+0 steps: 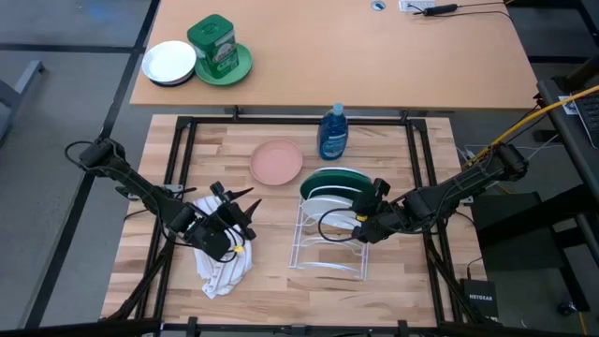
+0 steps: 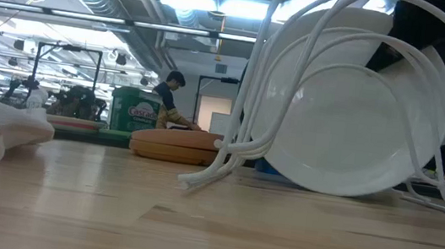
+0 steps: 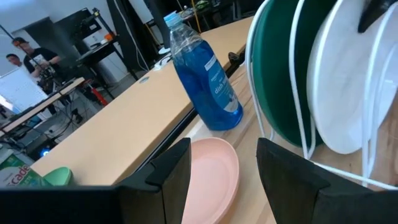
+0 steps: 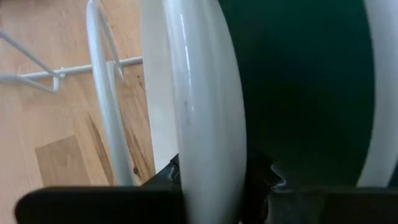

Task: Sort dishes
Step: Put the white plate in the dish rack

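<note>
- The right gripper (image 1: 363,223) sits at the wire rack (image 1: 323,245), its fingers pinching the rim of the white plate (image 4: 208,118), which runs between them in the right wrist view.
- That white plate (image 1: 329,198) stands on edge in the rack, just in front of the green plate (image 1: 329,178), which stands on edge in the slot behind it.
- From table height the white plate (image 2: 350,123) fills the rack's curved wires (image 2: 237,147), leaning a little.
- The left gripper (image 1: 234,217) hovers over a crumpled white cloth (image 1: 225,267) on the left of the table, its fingers (image 3: 171,171) spread with nothing between them.
- Beyond those fingers lies the pink plate (image 3: 214,171), flat on the table and just beside the rack.
- From above, the pink plate (image 1: 276,161) is left of the rack and near a blue soap bottle (image 1: 332,133), which stands upright at the table's back edge.
- On the further tan table (image 1: 421,65) rest a small white dish (image 1: 169,62) and a green tin (image 1: 213,44) on a green plate.
- A person (image 2: 170,101) is in the room behind.
- I see no brown plate from any view.
</note>
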Tool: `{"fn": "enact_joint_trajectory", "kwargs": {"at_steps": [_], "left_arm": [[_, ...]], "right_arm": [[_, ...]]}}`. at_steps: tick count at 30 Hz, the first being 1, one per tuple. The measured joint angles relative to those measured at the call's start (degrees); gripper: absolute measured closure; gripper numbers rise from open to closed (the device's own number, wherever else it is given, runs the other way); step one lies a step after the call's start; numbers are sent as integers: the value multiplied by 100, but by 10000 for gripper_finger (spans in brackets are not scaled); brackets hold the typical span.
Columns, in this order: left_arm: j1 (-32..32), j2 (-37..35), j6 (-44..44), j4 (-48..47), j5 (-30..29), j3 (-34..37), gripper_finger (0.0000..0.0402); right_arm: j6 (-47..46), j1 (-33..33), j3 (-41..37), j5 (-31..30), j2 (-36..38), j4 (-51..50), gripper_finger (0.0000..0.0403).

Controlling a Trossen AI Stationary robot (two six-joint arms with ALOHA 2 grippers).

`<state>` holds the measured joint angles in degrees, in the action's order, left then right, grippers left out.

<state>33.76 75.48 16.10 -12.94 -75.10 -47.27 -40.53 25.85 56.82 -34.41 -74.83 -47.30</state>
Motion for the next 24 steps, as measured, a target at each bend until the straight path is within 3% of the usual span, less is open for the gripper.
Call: {"fn": "enact_joint_trajectory", "kwargs": {"at_steps": [5,14,24], "left_arm": [[-126,0,2,-5,161,0,229],[-295,0,35,-6,594,0,229],[-306,0,44,-8,613,0,229]], "right_arm": [[4,0,-59,15,7,155,331],[38,-2,-70,93,-2,82,293],[51,2,-72,106,-6,51,257]]}}
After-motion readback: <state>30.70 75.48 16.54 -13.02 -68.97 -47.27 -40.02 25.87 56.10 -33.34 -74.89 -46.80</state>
